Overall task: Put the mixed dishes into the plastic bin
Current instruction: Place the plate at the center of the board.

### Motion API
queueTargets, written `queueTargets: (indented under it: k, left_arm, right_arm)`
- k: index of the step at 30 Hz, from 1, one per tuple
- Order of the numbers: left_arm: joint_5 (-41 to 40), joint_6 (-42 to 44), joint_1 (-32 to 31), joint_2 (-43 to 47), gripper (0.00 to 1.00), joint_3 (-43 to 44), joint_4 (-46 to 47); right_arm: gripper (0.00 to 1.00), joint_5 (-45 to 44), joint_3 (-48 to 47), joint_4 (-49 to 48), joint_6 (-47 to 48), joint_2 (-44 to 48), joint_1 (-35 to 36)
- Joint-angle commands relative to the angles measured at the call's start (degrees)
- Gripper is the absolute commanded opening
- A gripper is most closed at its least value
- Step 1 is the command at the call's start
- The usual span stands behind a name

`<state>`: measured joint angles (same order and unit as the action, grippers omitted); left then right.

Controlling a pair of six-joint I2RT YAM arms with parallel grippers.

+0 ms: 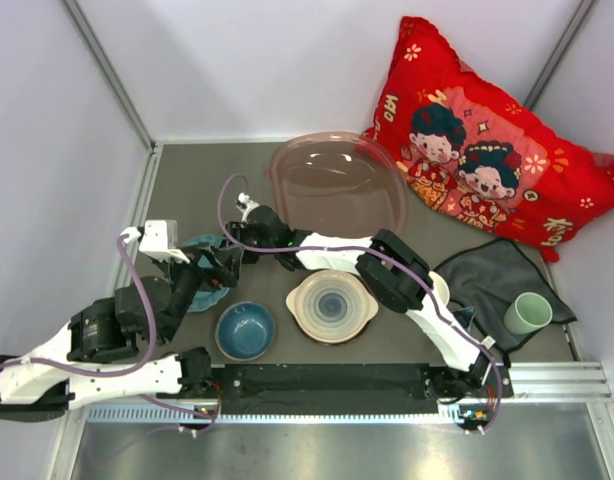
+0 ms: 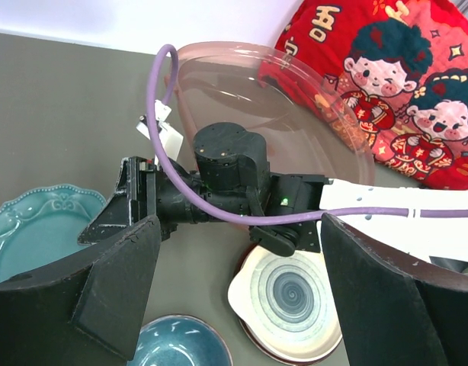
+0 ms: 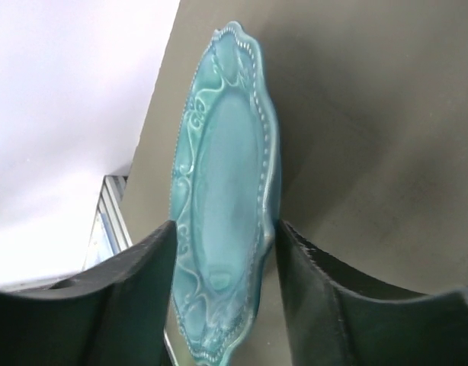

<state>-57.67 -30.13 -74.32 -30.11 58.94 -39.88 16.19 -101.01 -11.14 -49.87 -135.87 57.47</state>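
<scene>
Only writing I can spot is on the red cartoon-print pillow [image 1: 487, 150] just right of the big translucent pinkish plastic bin [image 1: 337, 190]. It has gold Latin letters along its edge, reading "HAO". No brand marks visible on the dishes.

Everything sits on a matte dark grey-brown surface [image 1: 187, 190] boxed in by plain white walls [image 1: 287, 60], with a metal rail [image 1: 547, 380] along the edge opposite the bin.

The teal scalloped ceramic plate [image 3: 226, 152] is in front of the bin and to its left. The right arm's fingers [image 3: 135, 297] are about half open around its rim, one on each side; can't tell if it's off the surface. The left arm's fingers [image 2: 120, 282] are spread wide with nothing in them, hanging on that same side of the bin and facing it.

The bin has nothing in it. The glossy blue bowl [image 1: 245, 330] and the white handled plate with blue rings [image 1: 332, 306] sit in front of the bin. The pale green cup [image 1: 528, 313] stands on a dark grey cloth [image 1: 487, 275], in front of the bin and well off to its right.
</scene>
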Motion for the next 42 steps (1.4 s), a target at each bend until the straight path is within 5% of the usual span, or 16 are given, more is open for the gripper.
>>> queueTargets:
  k: [1,10,30,42]
  left_arm:
    - [0.1,-0.6,0.0,0.8,0.89,-0.4,-0.2]
    - [0.2,-0.9,-0.1,1.3,0.89,-1.0,-0.4]
    - [0.3,-0.9,0.0,0.8,0.89,-1.4,0.1]
    - [-0.1,-1.0,-0.1,1.3,0.89,-2.2,0.9]
  right_arm:
    - [0.61,0.9,-3.9,-5.7,-1.0,-0.6,0.0]
    - [0.78,-0.4,-6.8,0.6,1.5,-2.6,0.0]
    - [0.8,-14.2,-10.7,17.6,16.6,-0.5,1.2]
    - [0.81,-14.1,-8.1,15.9,22.4,4.3,2.0]
